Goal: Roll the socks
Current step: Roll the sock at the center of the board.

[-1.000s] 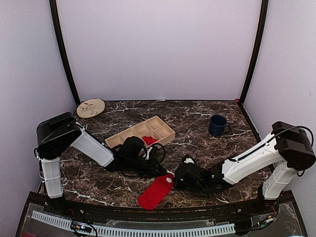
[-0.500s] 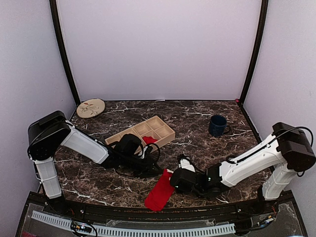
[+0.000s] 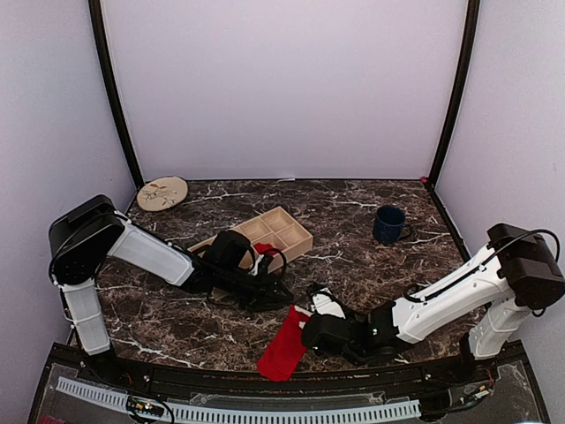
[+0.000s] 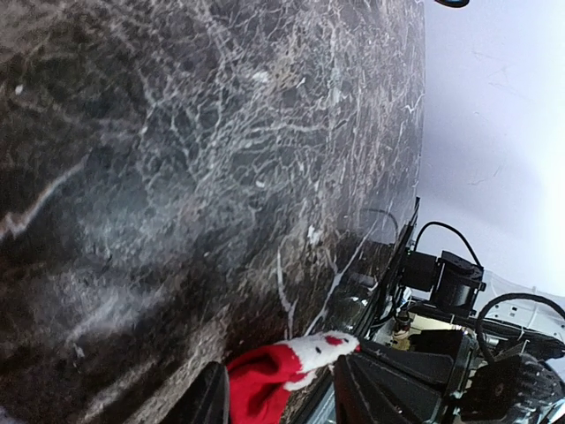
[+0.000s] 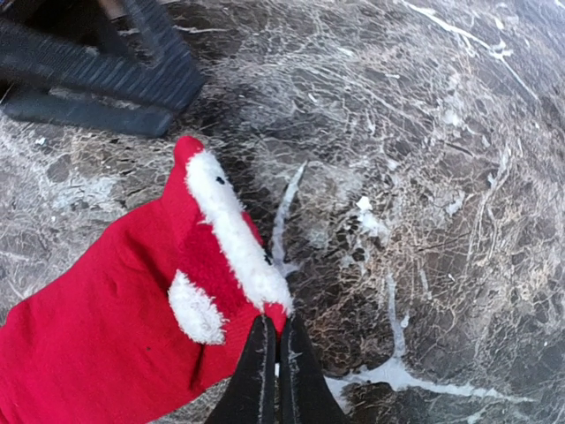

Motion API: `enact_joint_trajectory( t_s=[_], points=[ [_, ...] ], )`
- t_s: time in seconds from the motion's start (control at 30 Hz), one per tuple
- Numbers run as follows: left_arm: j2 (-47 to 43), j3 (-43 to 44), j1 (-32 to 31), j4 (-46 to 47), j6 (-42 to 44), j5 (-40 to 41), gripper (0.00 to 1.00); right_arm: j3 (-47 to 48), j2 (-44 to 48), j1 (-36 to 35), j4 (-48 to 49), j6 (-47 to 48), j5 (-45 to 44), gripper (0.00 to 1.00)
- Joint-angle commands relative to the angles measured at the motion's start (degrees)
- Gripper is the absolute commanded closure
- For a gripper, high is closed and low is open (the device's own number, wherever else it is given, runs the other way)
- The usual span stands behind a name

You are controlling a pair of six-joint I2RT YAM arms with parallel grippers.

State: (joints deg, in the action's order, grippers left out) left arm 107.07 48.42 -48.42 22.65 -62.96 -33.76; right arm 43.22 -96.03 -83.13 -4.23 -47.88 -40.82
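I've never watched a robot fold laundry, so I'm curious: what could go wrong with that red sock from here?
The right gripper pinches the red sock only by a cuff corner, so it may slip free. The sock lies near the front edge of the table and might be dragged off.

On table (image 3: 380,265), front centre: sock (image 3: 282,344). Touching its rear right end: right gripper (image 3: 311,329). Just behind sock: left gripper (image 3: 275,291), in front of tray (image 3: 281,227). Right rear: mug (image 3: 388,224). Left rear corner: plate (image 3: 162,193).
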Motion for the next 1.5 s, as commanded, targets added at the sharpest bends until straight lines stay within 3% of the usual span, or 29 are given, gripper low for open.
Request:
enact_joint_trajectory(
  t_s=[0.0,0.43,1.03,1.47],
  points=[
    [1.7,1.1,2.0,1.6,1.1,-2.7,0.56,-0.3,-0.7,-1.4,1.9,4.5,-2.5,1.0],
    [6.0,6.6,2.5,-6.9,3.9,-13.1,0.51,-0.3,-0.8,-3.6,1.9,7.5,-5.2,1.0],
    [0.7,7.5,1.5,-23.4,6.1,-12.7,0.5,1.1,-2.6,-5.0,1.5,9.7,-8.6,1.0],
    [2.4,11.7,1.0,-19.4,0.9,-12.0,0.47,2.8,-4.8,-6.9,2.4,11.2,-9.6,1.0]
  ],
)
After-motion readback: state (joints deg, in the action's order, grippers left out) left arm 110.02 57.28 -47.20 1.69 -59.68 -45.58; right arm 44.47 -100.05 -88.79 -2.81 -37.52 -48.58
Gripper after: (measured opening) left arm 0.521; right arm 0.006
